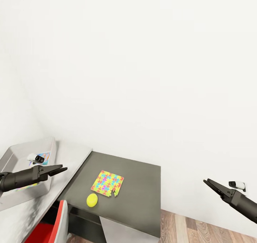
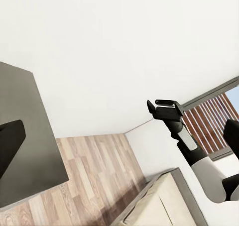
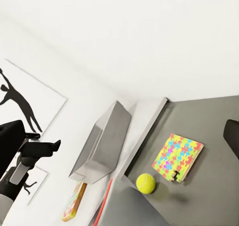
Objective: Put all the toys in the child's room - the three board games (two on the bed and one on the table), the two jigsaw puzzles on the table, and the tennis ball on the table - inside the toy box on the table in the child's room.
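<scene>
- Puzzle (image 1: 107, 183) and tennis ball (image 1: 92, 200) lie side by side, just apart, on the dark grey cabinet (image 1: 142, 186), next to the white bench (image 1: 76, 153).
- Toy box (image 1: 21, 153) on bench at left; something printed already inside.
- Left gripper (image 1: 60, 170) hovers by box edge, fingers look open, nothing held.
- Right gripper (image 1: 208, 183) off to the right over the floor, well apart from toys; looks open, empty.
- Step, prob.: between picks. Next: reach to ball or puzzle; the flat puzzle needs an edge grab.
</scene>
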Robot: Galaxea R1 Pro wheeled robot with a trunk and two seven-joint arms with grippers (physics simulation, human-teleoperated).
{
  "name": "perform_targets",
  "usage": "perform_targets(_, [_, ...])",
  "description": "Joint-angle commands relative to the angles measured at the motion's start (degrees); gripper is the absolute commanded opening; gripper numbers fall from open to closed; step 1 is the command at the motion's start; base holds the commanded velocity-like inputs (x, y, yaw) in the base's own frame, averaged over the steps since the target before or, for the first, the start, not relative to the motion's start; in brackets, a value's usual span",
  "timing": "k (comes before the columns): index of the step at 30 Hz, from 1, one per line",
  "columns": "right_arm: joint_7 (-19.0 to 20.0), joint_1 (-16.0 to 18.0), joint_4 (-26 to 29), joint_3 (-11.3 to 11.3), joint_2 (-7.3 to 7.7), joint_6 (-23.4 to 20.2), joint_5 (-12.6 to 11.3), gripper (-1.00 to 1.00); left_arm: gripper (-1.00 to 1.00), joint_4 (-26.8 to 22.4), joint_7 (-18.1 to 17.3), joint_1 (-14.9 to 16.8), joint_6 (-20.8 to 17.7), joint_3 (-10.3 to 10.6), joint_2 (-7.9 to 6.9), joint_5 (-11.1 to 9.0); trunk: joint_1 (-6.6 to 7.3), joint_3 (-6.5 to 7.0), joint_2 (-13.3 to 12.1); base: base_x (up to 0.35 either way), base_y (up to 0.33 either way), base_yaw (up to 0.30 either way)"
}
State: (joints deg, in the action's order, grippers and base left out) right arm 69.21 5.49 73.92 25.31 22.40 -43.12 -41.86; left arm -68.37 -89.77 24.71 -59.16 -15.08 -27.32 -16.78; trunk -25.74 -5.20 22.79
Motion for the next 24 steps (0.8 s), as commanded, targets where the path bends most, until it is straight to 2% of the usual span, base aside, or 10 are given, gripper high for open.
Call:
perform_targets(1, [0.0, 0.0, 0.0, 0.0, 0.01, -0.4, -0.2, 1.00, 1.00, 0.0, -0.2, 0.0, -0.6, 0.0, -0.02, 0.0, -0.04, -0.13, 0.1, 0.021, 0.006, 0.000])
perform_targets(24, [0.0, 0.1, -1.3, 0.2, 0.01, -0.5, -0.2, 1.00, 1.00, 0.0, -0.2, 0.1, -0.5, 0.1, 0.12, 0.1, -0.04, -0.13, 0.1, 0.003, 0.001, 0.000])
